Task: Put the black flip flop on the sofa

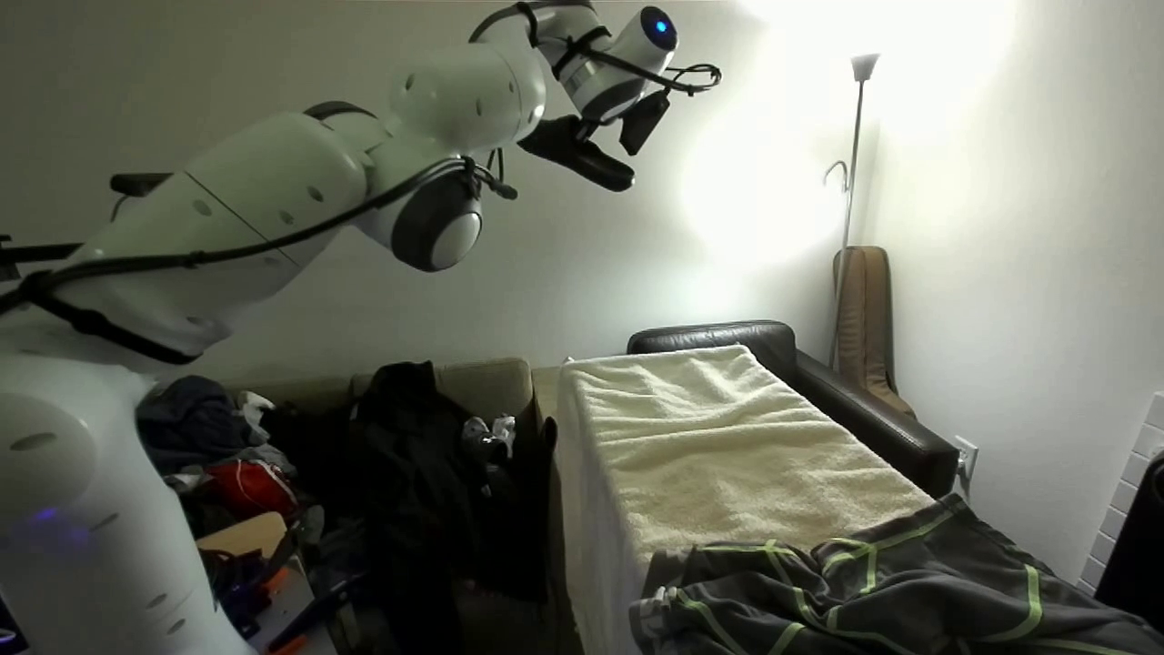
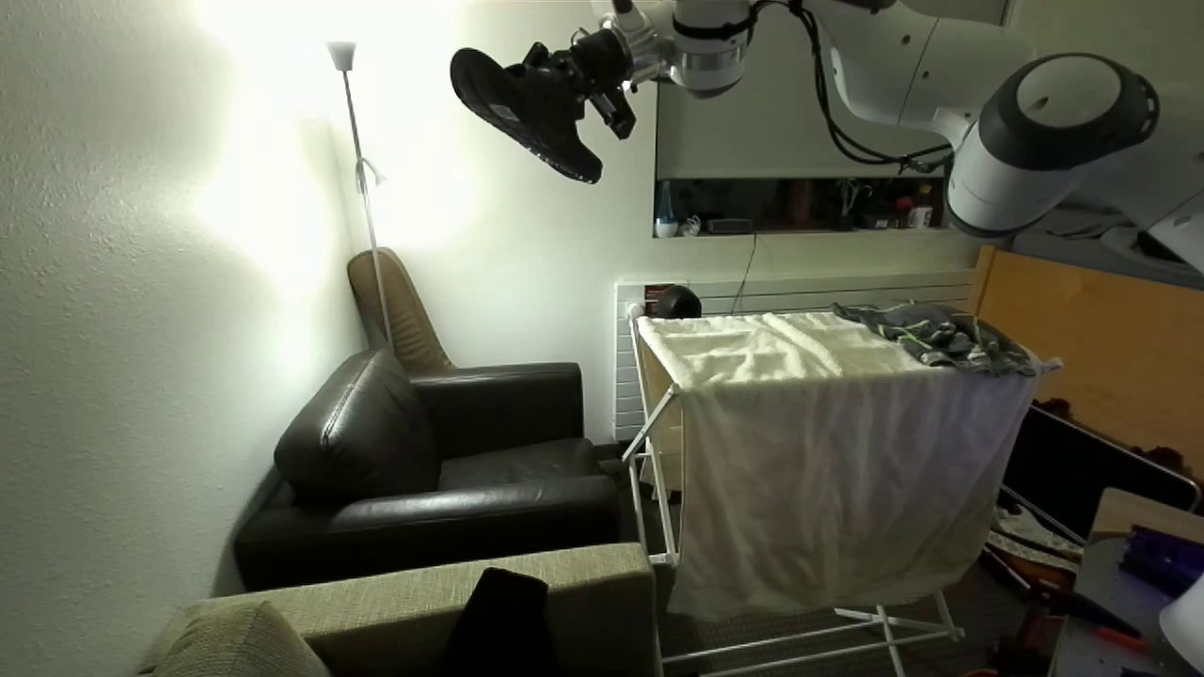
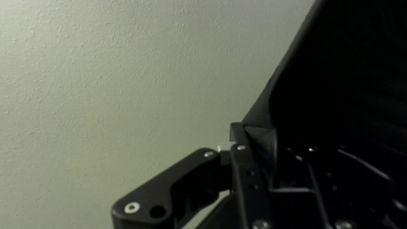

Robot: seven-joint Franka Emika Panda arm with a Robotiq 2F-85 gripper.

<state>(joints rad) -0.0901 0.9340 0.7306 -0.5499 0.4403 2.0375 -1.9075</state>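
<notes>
My gripper [image 1: 589, 135] is high in the air, shut on the black flip flop [image 1: 582, 162]. In an exterior view the flip flop [image 2: 527, 115] hangs tilted from the gripper [image 2: 576, 83], its sole facing that camera. In the wrist view the flip flop [image 3: 343, 73] is a dark mass filling the right side, partly between the fingers [image 3: 273, 143]; the right finger is hard to see. A dark brown leather sofa [image 2: 508, 512] stands well below the gripper; it also shows in an exterior view [image 1: 873, 418]. A beige fabric sofa [image 2: 593, 588] stands in front of it.
A drying rack with a cream towel [image 1: 718, 437] stands beside the sofas, with grey shorts [image 1: 873, 582] on it. A floor lamp [image 2: 365, 188] and a brown case [image 2: 400, 306] stand in the corner. Black clothes [image 1: 409, 473] lie on the beige sofa. A wall is behind the arm.
</notes>
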